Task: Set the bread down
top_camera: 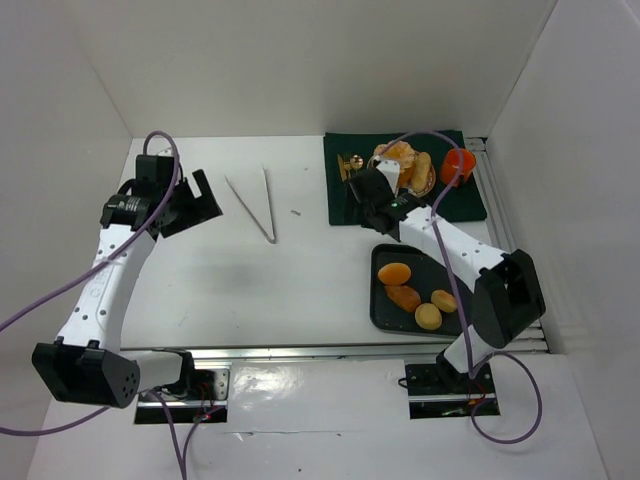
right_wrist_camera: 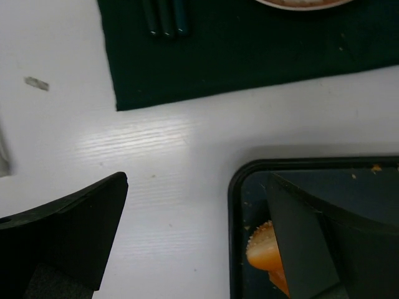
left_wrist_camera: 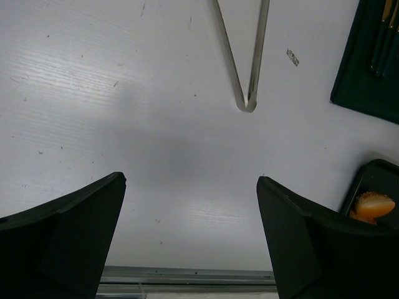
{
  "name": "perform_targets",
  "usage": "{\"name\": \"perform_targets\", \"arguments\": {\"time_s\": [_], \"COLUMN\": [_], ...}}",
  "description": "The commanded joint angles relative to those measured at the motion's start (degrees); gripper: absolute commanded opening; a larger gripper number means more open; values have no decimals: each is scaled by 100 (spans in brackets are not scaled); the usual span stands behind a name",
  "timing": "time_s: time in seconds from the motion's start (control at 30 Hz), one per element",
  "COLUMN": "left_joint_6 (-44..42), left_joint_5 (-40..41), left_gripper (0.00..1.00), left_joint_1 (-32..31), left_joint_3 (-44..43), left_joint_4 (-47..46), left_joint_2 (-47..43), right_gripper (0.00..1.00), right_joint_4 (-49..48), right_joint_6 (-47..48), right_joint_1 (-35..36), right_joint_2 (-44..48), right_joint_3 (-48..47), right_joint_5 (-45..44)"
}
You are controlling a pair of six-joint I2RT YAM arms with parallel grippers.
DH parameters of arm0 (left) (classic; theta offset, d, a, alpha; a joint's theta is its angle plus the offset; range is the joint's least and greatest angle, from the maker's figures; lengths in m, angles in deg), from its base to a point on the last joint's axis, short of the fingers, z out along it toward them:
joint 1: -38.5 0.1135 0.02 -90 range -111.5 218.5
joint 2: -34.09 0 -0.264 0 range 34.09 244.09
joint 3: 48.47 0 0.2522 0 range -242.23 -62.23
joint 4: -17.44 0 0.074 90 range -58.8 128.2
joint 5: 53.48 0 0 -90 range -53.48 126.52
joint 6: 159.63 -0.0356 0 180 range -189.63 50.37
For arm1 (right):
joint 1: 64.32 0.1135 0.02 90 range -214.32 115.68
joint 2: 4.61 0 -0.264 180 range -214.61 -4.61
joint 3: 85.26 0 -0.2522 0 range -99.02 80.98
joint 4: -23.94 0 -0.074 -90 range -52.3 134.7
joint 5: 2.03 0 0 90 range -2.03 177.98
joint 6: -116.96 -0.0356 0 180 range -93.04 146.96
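Note:
Several golden bread rolls (top_camera: 403,297) lie in a black tray (top_camera: 378,305) at the front right. More bread is piled on a plate (top_camera: 405,165) on the dark green mat (top_camera: 345,205). My right gripper (top_camera: 372,200) is open and empty, hovering over the mat's front left corner, just beyond the tray. In the right wrist view the gripper (right_wrist_camera: 198,180) spans the tray's corner (right_wrist_camera: 234,187), with one roll (right_wrist_camera: 262,249) partly hidden behind its right finger. My left gripper (top_camera: 195,208) is open and empty above the table at the left; in the left wrist view (left_wrist_camera: 190,180) nothing is between its fingers.
Metal tongs (top_camera: 255,205) lie on the table between the arms, also in the left wrist view (left_wrist_camera: 249,81). A red cup (top_camera: 458,165) and cutlery (top_camera: 350,163) sit on the mat. White walls enclose the table on three sides.

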Motion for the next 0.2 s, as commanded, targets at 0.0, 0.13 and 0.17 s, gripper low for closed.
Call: {"name": "perform_targets", "arguments": {"time_s": [0.0,0.13,0.17], "left_joint_6": [-125,-178,-178], "left_joint_5": [-156,-217,-217], "left_gripper": [100,100,100], "left_joint_1": [28,-25,-25], "left_joint_3": [12,-41,-41], "left_joint_4": [-209,-209,-209], "left_joint_2": [66,234,295], "right_gripper": [99,99,99], "right_joint_4": [179,179,353], "right_joint_6": [-299,-299,-447], "right_joint_1": [-133,-195,-195], "right_joint_2": [463,586,586], "right_joint_3": [200,358,358], "right_joint_5": [-270,-270,-418]}}
